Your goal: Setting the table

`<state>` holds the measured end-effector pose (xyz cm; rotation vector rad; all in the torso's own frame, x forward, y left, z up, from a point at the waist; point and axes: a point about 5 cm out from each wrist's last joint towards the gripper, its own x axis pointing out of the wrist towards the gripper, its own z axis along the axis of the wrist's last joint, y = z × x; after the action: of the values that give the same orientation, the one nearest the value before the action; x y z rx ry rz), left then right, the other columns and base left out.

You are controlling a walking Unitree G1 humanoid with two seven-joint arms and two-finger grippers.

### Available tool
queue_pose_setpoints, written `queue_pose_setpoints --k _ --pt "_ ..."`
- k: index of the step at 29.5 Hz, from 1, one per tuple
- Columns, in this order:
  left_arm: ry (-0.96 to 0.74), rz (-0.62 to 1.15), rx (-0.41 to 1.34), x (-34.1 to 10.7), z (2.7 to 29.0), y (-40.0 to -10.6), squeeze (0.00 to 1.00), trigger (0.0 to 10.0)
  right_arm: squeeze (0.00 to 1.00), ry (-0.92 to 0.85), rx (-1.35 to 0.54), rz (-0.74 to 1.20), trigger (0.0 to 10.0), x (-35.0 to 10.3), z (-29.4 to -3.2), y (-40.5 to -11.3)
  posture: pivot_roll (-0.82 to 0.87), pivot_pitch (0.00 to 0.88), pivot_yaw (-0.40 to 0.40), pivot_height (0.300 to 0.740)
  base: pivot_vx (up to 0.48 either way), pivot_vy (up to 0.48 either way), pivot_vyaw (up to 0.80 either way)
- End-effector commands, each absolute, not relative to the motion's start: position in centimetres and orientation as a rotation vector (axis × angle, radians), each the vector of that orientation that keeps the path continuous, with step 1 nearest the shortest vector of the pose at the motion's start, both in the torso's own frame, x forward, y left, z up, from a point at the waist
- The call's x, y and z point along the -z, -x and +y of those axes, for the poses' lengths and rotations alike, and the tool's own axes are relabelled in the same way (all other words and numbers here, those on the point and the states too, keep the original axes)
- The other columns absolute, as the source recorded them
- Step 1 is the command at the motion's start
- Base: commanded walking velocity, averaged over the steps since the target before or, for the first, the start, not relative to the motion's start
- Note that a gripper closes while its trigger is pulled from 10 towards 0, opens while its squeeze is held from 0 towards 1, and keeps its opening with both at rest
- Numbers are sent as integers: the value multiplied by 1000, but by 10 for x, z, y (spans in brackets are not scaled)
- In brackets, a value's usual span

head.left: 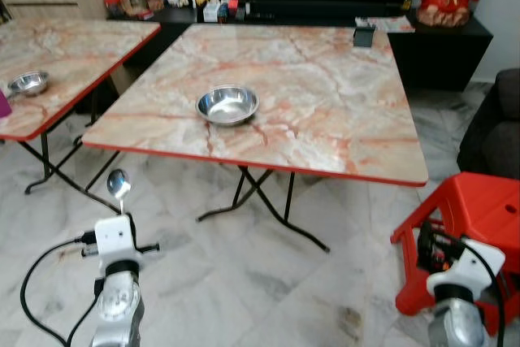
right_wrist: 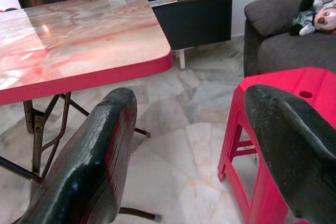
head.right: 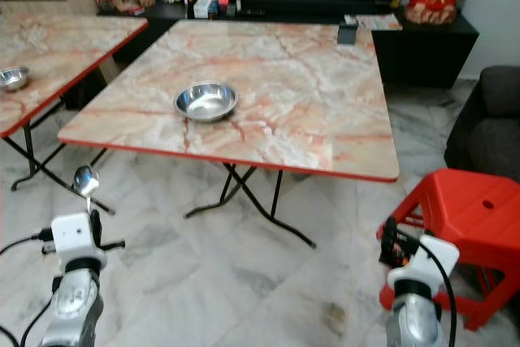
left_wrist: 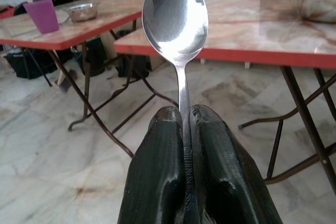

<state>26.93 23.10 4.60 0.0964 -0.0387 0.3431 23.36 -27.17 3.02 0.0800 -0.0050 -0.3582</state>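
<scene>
At the lower left of the head view, the left gripper [left_wrist: 184, 129] pinches a spoon [left_wrist: 176, 22] by its handle, bowl upright, short of the marble table [head.left: 325, 111] whose steel bowl [head.left: 227, 105] sits centre-frame. At lower right, the right gripper [right_wrist: 184, 145] is spread wide beside a red stool [head.left: 479, 217].

A silver spoon [left_wrist: 175, 19] gleamed between black fingers [left_wrist: 157, 182]. The worktop [head.left: 325, 111] showed pink-veined marble patterning with a red edge, holding a silver bowl [head.left: 227, 105]. A red stool [head.left: 475, 225] stood on grey-white marbled floor [head.left: 244, 274].
</scene>
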Motion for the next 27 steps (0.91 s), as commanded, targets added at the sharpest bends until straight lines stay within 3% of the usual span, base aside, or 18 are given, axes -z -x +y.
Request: queue_pose_setpoints --k 1,9,18,27 --pt "-108 -125 -355 -67 233 -274 0 10000 0 -40 370 -107 10000 -55 -278 -239 -84 0 24 740 0 0 0" --pt "-112 -263 -279 -114 225 -301 0 10000 0 -8 363 -286 10000 -109 -278 -260 -80 0 22 740 0 0 0" --pt "-97 -240 -255 -120 224 -302 0 10000 0 -15 351 -261 10000 -115 -271 -265 -71 0 26 740 0 0 0" --pt "-97 -219 -224 -123 223 -304 0 10000 0 -25 339 -270 10000 -121 -267 -268 -73 0 30 740 0 428 -207"
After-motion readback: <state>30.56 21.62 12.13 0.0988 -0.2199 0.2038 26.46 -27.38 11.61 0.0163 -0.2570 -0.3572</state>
